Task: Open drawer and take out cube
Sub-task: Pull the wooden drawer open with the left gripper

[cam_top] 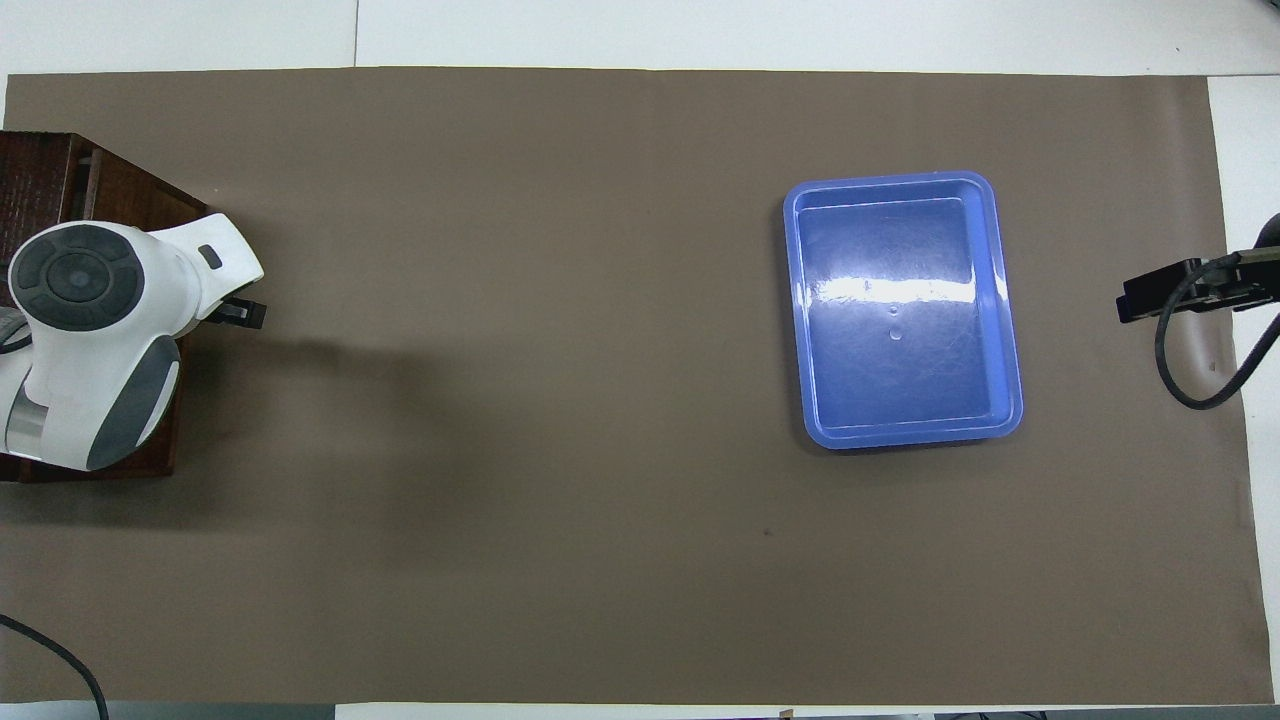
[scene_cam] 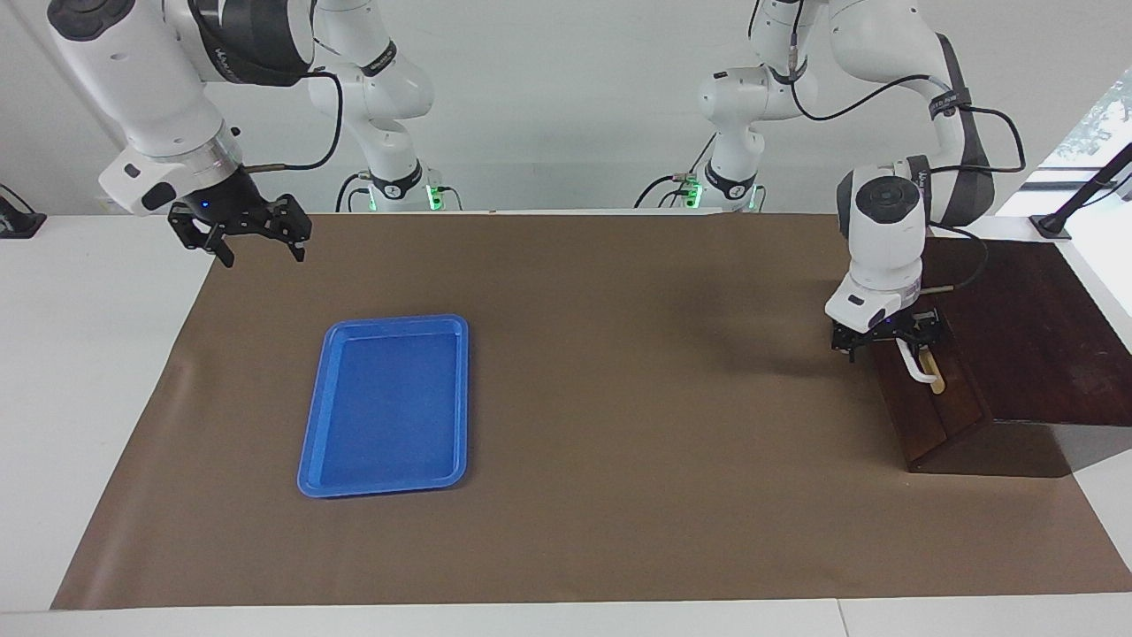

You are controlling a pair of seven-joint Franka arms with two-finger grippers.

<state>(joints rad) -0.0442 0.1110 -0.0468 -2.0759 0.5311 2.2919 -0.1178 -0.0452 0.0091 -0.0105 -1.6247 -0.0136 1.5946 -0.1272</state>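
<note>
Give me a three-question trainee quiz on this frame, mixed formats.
1. True or false: the drawer is pulled open.
2. Which end effector is at the white handle: A) left end effector, B) right end effector?
3. Fill in: the blue tray holds ____.

Key: 1 false, it looks closed; 2 A, its jaws open; the right arm waits with open jaws over the brown mat's edge; 3 nothing. No cube shows.
</note>
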